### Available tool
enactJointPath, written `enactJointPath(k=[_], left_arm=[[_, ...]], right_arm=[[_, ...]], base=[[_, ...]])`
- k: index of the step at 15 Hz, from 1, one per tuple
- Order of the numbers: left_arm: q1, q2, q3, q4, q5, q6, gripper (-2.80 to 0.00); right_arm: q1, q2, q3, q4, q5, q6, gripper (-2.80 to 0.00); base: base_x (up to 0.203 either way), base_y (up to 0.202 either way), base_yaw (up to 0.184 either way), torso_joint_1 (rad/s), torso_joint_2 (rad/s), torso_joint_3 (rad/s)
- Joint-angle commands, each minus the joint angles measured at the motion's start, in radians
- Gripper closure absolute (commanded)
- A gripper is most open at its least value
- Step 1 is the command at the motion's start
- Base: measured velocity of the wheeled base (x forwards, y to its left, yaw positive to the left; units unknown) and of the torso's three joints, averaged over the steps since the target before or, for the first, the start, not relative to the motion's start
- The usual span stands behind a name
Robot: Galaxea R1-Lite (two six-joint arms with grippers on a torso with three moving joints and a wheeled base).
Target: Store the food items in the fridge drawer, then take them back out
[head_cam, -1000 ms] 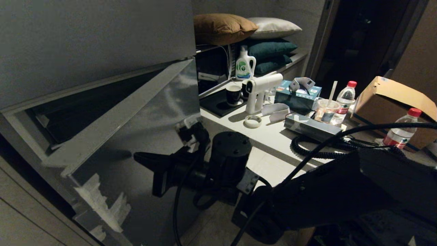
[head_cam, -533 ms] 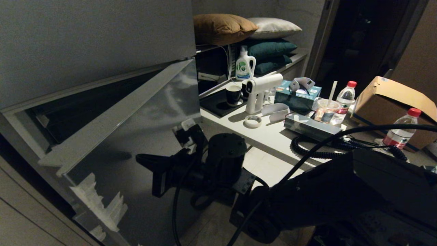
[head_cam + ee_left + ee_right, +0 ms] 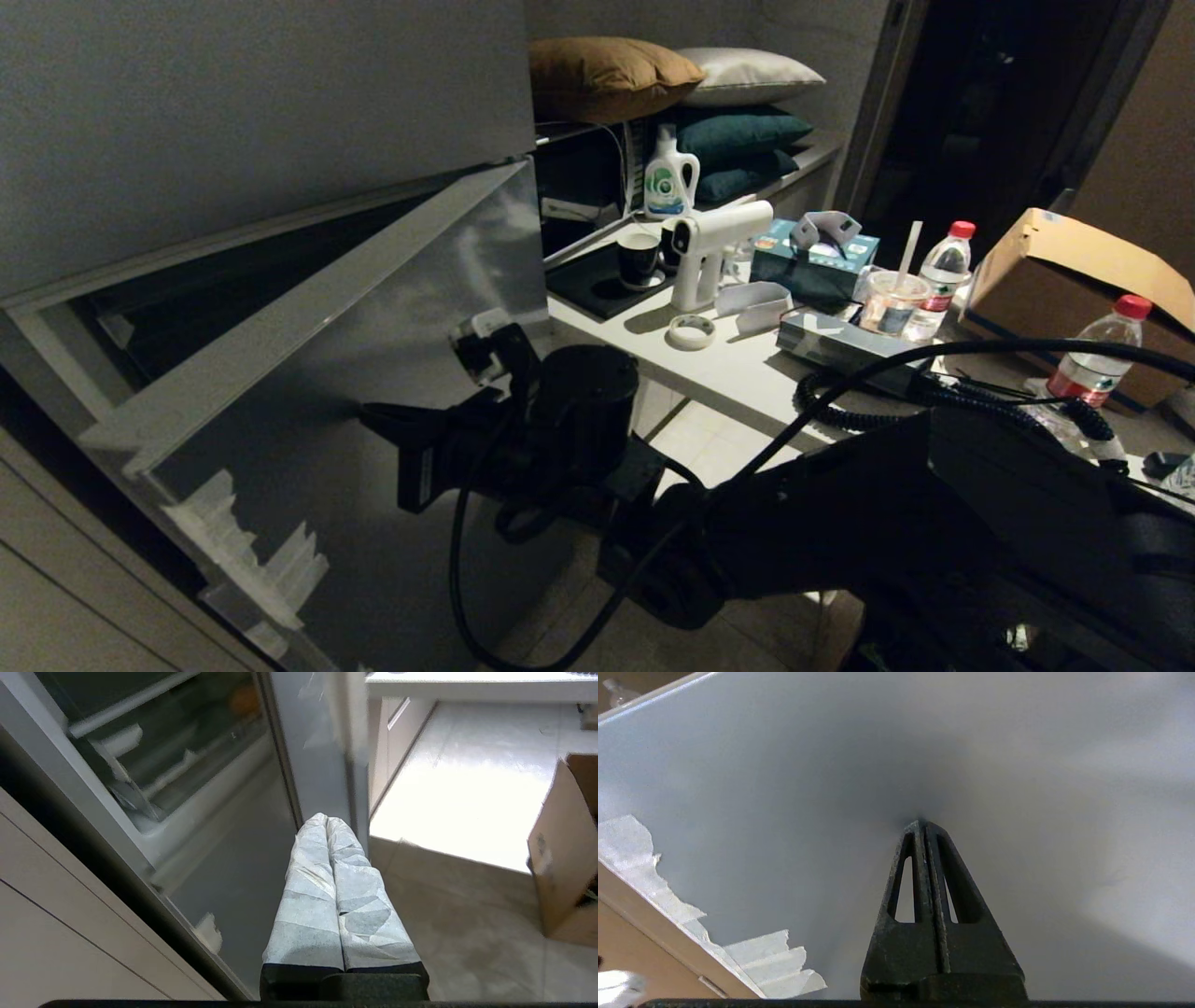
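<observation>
The right pincer (image 3: 924, 826), pressed together, has its tip against the flat grey front panel (image 3: 1017, 788) of the fridge door (image 3: 308, 373), tape scraps (image 3: 761, 961) off to one side. Push squarely, slowly. The left pincer (image 3: 327, 821) hangs pressed together nearby; no food shows.

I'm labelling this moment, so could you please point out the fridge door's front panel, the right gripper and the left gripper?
fridge door (image 3: 373, 373), head view, bare grey front panel.
right gripper (image 3: 922, 826), right wrist view, closed fingertips at the panel.
left gripper (image 3: 325, 819), left wrist view, tips of the closed wrapped fingers.
</observation>
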Motion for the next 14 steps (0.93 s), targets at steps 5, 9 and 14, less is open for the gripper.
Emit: enactJointPath(k=[5, 9, 14], left_arm=[[-0.001, 0.137, -0.293, 0.015, -0.181, -0.089, 0.0], [-0.006, 0.341, -0.307, 0.015, -0.505, -0.169, 0.0], [-0.008, 0.674, -0.32, -0.172, -0.549, -0.172, 0.0]], right_arm=[[-0.006, 0.169, -0.331, 0.14, -0.009, -0.011, 0.0], [-0.01, 0.189, -0.349, 0.176, -0.011, -0.013, 0.0], [-0.01, 0.209, -0.359, 0.198, -0.011, -0.036, 0.0]], base=[[0.0, 0.0, 0.0, 0.0, 0.0, 0.0], [0.0, 0.0, 0.0, 0.0, 0.0, 0.0], [0.0, 0.0, 0.0, 0.0, 0.0, 0.0]])
